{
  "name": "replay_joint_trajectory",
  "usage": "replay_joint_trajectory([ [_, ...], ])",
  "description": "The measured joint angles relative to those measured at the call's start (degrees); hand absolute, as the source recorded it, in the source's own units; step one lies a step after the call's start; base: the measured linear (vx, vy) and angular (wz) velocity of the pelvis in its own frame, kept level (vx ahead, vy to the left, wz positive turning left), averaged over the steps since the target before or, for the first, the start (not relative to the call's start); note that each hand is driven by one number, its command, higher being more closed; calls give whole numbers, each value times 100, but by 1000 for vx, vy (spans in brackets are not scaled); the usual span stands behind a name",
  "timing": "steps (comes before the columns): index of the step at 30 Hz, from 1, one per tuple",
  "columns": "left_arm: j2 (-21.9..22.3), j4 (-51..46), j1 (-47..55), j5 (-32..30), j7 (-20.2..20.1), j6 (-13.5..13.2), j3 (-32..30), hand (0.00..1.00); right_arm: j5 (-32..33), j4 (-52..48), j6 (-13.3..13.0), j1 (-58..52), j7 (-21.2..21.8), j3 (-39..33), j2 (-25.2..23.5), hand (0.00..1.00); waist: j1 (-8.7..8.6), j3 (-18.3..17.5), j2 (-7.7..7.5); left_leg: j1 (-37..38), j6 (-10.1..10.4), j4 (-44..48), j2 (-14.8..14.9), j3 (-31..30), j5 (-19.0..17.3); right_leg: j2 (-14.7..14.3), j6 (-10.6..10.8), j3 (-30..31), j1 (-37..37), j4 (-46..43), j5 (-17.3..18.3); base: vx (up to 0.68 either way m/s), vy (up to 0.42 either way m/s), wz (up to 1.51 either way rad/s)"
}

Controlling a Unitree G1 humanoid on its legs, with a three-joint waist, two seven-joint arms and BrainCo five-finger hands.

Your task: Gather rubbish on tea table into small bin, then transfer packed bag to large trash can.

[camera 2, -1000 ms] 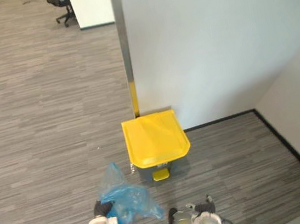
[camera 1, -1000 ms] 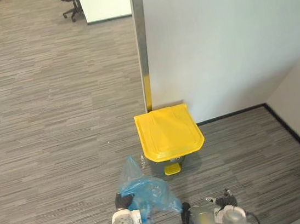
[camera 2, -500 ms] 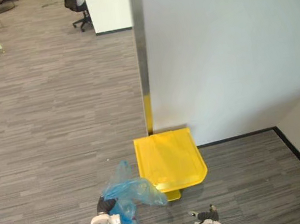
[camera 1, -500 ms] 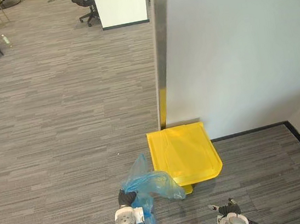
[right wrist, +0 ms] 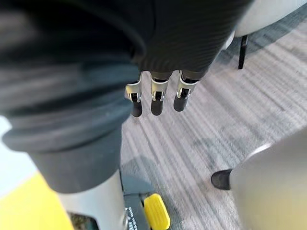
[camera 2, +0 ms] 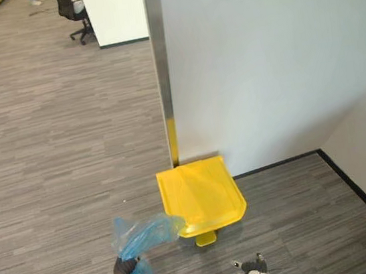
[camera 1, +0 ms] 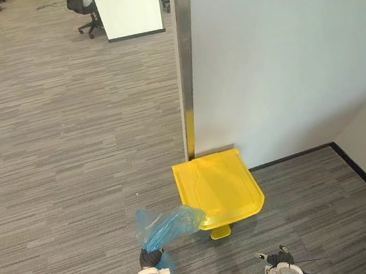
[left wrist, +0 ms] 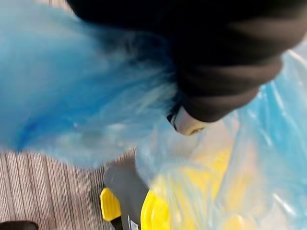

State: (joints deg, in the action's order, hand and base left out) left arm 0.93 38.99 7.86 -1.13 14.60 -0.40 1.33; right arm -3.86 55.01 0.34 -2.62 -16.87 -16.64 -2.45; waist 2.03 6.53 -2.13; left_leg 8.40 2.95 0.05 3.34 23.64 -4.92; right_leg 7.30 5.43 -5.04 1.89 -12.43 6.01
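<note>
Left hand [camera 1: 151, 257] apparently clamps blue bag [camera 1: 171, 223] | bag stretches lengthwise, loose end pointing toward yellow-lidded trash can [camera 1: 220, 187] | right hand [right wrist: 156, 96] fingers straight, relaxed.

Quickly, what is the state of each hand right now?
Left hand: closed on the blue bag.
Right hand: open, fingers relaxed, holding nothing.

The blue bag [camera 1: 168, 225] stretches away from my left hand [camera 1: 150, 257], and its blurred film hides whatever lies inside. The yellow lid [camera 1: 218, 186] covers nearly all of the trash can [left wrist: 123, 189]. The top edge cuts off an office chair [camera 1: 81, 5]
</note>
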Motion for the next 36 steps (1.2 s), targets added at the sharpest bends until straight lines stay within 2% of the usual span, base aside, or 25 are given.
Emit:
replay_joint_trajectory([
  [1,34,-9,-50,-1,-8,3,37,100,5,-7,0,-23,2,-49,38,0,-21,79,19,-16,1,62,24,-165,-186,76,42,-6,176,-596,17,-61,35,25],
  [3,59,-60,-62,-3,-6,3,19,100,119,-51,-35,-24,-8,-288,74,0,-50,233,84,78,-122,368,100,-393,-377,138,253,-55,941,-2176,-114,-61,50,27],
  [4,20,-78,-62,-7,6,11,-17,100,177,-42,-49,32,-20,-293,61,0,-54,285,45,79,-182,756,238,-435,-643,120,80,-106,1181,-2214,36,-12,47,15],
  [5,-21,-112,-64,-7,17,11,-34,100,177,-25,-48,39,-31,-288,54,0,-39,301,6,81,-193,878,260,-441,-734,108,69,-126,1303,-2129,33,27,30,3],
  [8,-188,-230,-107,-11,36,8,-39,100,224,-43,-58,171,-118,-307,7,0,-6,371,-115,-48,-170,1511,378,-423,-1118,-62,65,-101,1830,-1084,-258,119,-30,2],
  [9,-191,-316,-111,-9,60,6,-52,100,233,-41,-58,213,-153,-377,12,0,-3,425,-151,-49,-74,1833,400,-425,-1364,-118,22,-107,1946,-882,-327,245,-112,14],
  [10,-189,-334,-110,-9,73,6,-51,100,233,-40,-55,208,-171,-396,14,0,-4,429,-159,-49,-38,1934,400,-452,-1453,-123,3,-109,1949,-855,-327,284,-162,26],
  [11,-176,-358,-121,-5,129,1,-49,100,254,-22,-48,186,-196,-446,25,0,-17,434,-171,-53,55,2152,397,-570,-1650,-135,-35,-120,1826,-808,-259,346,-201,33],
  [12,-164,-364,-164,-3,159,-23,-50,100,268,5,-30,160,-213,-507,32,0,-4,440,-183,-53,183,2354,397,-675,-1850,-133,61,-84,1588,-593,-24,363,-191,19],
  [13,-106,-371,-212,2,180,-30,-42,100,314,7,-30,193,-216,-528,81,0,30,492,-47,-67,204,2483,537,-727,-1972,-235,169,-114,1610,-705,-29,331,-147,15],
  [14,-49,-380,-273,3,182,-56,-23,100,397,-17,-42,266,-211,-532,99,0,7,552,119,-133,187,2510,644,-833,-2051,-320,162,-240,1621,-747,9,264,-86,22],
  [15,4,-381,-369,1,180,-63,-23,100,397,-37,-39,312,-213,-620,131,0,-25,621,204,-122,170,2428,665,-1013,-2060,-371,44,-348,1630,-857,118,246,-77,36],
  [17,57,-405,-382,0,178,-103,-17,100,398,-30,-4,307,-213,-682,121,0,13,619,219,11,165,2313,701,-1201,-2037,-452,-21,-388,1624,-1063,278,239,-68,17],
  [18,56,-407,-389,-2,156,-137,-30,100,399,-39,-6,282,-214,-700,83,0,35,608,215,98,171,2316,740,-1390,-2022,-480,-66,-454,1610,-1297,515,250,-74,6],
  [20,64,-440,-413,-15,166,-77,-31,100,404,-55,11,281,-239,-722,63,0,37,594,241,127,172,2310,778,-1420,-2010,-481,-121,-541,1572,-1322,578,164,-34,6],
  [24,15,-516,-489,-86,142,-37,-23,100,392,-90,18,376,-226,-503,66,0,88,594,239,-72,214,2509,829,-1377,-1973,-441,-194,-580,1616,-1286,510,45,25,3],
  [29,10,-771,-465,-81,122,-49,-13,100,398,-345,15,516,-212,6,-2,0,118,567,210,-500,210,2610,715,-1416,-1973,-305,-186,-592,1863,-1126,338,-45,61,12],
  [36,-27,-1246,-230,-23,122,-52,161,100,400,-1490,-33,947,-223,928,-92,0,166,510,266,-880,175,2513,689,-1492,-1972,-215,-234,-711,2124,-977,144,-52,-11,14],
])
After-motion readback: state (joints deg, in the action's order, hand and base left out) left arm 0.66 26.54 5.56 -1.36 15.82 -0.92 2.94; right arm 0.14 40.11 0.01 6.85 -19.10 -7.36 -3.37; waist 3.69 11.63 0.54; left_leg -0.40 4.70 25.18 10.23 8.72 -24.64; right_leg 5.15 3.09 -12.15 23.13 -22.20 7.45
